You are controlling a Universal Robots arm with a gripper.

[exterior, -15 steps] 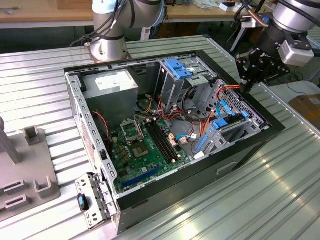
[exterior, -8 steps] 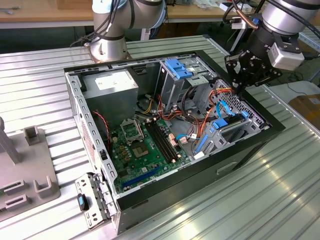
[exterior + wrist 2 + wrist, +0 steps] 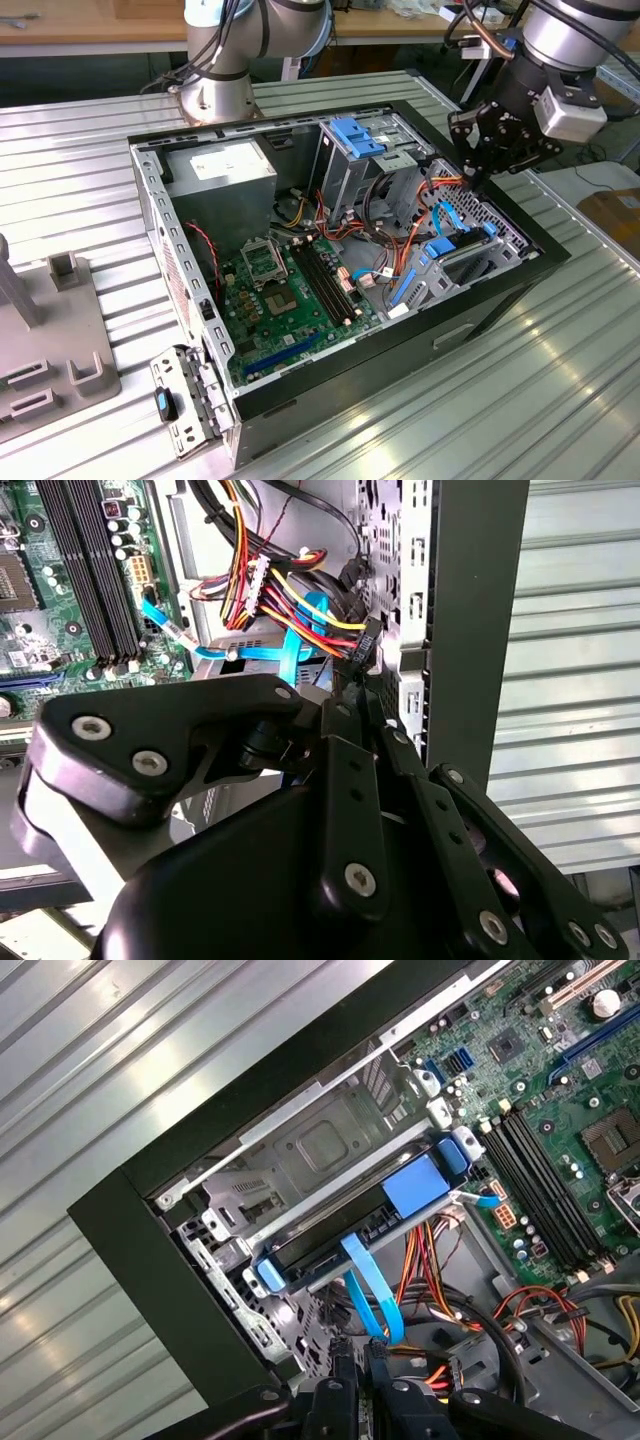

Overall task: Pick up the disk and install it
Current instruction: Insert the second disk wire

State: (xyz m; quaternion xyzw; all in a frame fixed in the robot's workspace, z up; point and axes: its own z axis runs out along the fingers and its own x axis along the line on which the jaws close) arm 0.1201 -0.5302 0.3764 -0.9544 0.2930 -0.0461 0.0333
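The disk, a rigid grey metal drive in a blue plastic carrier, sits at the case's corner; we judge its blue edges the safest hold, the black gripper nearly closed above.

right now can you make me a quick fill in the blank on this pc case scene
1. The disk sits in a bay inside the ____ computer case.
2. The disk's carrier is ____ in colour.
3. In the exterior view the gripper hangs over the case's ____ side.

Missing words: open; blue; right
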